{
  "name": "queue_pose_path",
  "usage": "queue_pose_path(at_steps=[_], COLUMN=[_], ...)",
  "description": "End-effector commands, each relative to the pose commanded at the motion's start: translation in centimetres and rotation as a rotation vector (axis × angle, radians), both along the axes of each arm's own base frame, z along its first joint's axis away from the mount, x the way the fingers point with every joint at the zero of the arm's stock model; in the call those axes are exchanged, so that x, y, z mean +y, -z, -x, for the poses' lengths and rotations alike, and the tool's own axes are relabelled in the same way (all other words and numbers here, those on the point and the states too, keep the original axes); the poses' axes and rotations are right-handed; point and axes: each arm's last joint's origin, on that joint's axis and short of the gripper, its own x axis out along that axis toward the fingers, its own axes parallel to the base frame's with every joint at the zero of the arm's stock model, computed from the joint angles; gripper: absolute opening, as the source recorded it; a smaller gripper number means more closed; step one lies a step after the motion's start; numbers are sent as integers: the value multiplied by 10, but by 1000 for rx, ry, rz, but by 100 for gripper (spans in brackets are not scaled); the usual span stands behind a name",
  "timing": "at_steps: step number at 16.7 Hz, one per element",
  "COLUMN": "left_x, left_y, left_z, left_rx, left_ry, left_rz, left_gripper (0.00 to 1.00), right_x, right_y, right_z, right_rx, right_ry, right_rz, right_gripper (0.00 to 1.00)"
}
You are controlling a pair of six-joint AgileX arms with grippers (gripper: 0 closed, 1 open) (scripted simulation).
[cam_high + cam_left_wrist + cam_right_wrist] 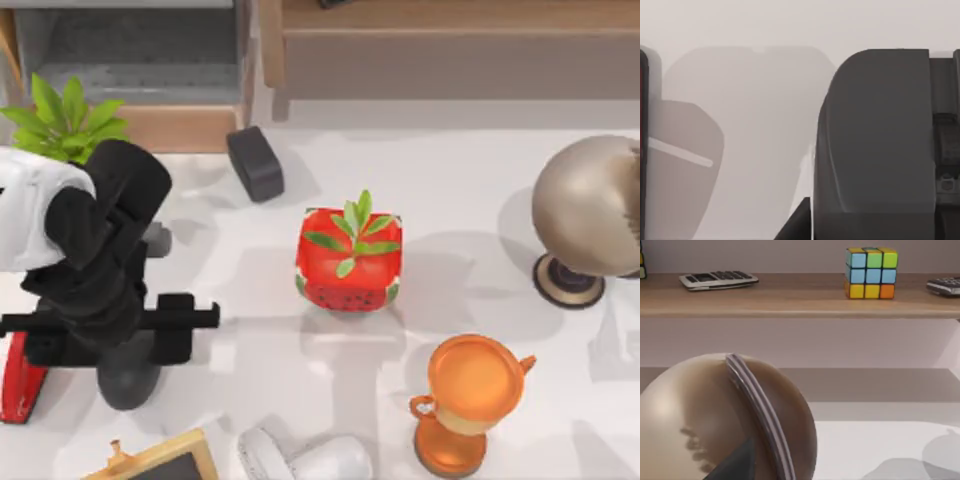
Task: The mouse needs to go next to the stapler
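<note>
Placing the mouse (128,385) under the left tool (110,322), beside the stapler (18,385); grip state impossible to tell; next, release and lift clear.

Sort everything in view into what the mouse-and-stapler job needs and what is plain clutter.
Job:
mouse
stapler
left gripper, over the mouse at the table's left

Clutter:
watermelon plant cube
orange trophy
tan ball
black block
leafy plant
colour cube
calculator
</note>
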Motion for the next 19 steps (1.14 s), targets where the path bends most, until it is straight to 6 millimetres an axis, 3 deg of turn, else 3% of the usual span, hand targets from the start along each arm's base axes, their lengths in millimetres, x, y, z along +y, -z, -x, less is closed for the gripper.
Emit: queue_pose_path(at_steps=[13,19], left_x=[0,0], left_y=[0,0], left_z=[0,0], left_rx=[0,0], left_ry=[0,0], left_rz=[0,0], left_gripper=[98,100], right_x=[0,0], right_y=[0,0], right_z=[0,0], right_rx=[0,0], right_ry=[0,0], right_rz=[0,0], right_gripper=[100,100])
